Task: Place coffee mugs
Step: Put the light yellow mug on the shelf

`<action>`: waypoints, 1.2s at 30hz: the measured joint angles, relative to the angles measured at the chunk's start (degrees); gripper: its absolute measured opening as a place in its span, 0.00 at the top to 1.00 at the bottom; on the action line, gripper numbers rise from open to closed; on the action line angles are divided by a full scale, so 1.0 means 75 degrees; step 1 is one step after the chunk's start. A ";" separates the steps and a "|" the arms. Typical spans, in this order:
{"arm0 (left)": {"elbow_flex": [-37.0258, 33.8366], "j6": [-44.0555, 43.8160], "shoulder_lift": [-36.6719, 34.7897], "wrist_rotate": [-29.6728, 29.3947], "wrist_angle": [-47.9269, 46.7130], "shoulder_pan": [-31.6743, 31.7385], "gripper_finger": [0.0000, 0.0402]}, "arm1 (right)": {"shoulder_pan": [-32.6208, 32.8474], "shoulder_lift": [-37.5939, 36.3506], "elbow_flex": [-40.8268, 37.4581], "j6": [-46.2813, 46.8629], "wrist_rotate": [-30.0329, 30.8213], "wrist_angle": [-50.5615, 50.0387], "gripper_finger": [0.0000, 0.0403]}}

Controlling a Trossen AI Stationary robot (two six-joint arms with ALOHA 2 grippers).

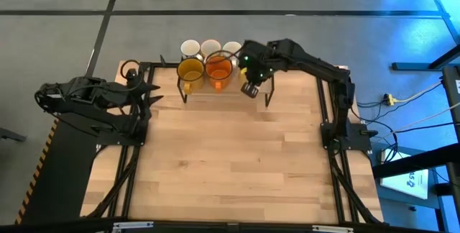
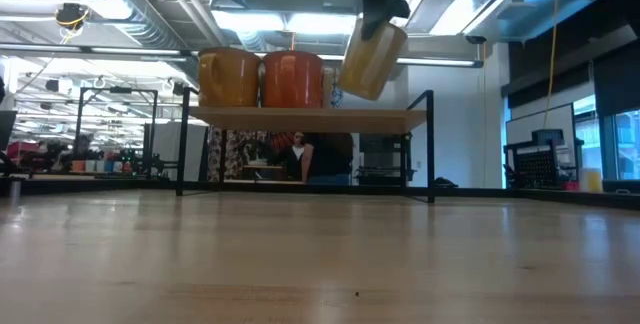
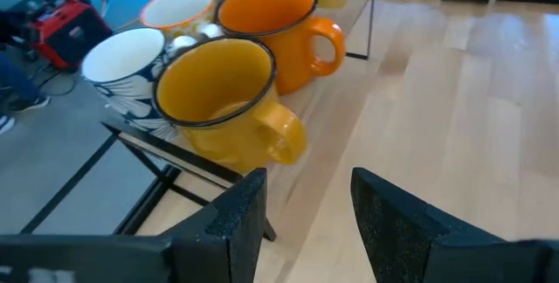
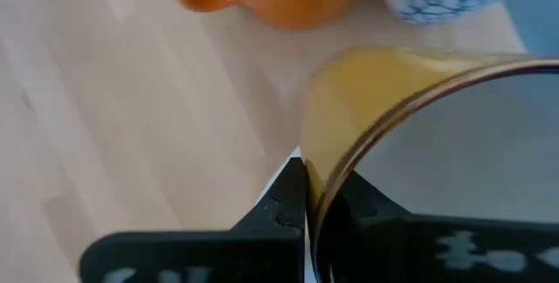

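From above, a small raised shelf [image 1: 223, 89] stands at the far edge of the wooden table [image 1: 230, 154], carrying an amber-yellow mug [image 1: 190, 70] and an orange mug [image 1: 218, 68] side by side in front, with three white mugs [image 1: 210, 47] in a row behind them. The right gripper [image 1: 249, 88] hangs over the shelf's right end; the left gripper [image 1: 147, 93] waits at the table's left edge, its fingers apart and holding nothing. At table height, a pale yellow mug [image 2: 372, 59] hangs tilted just above the shelf board, right of the orange one, gripped from above. The left wrist view shows the amber and orange mugs close up, handles toward the table. The right wrist view shows the fingers [image 4: 284, 204] clenched on the pale mug's wall at the rim, apparently one inside and one outside.
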 joint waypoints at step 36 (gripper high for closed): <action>0.0000 -0.0602 0.0001 -0.0065 0.0013 0.0001 0.59 | -0.0340 0.0612 -0.0044 -0.0175 -0.0727 0.1151 0.77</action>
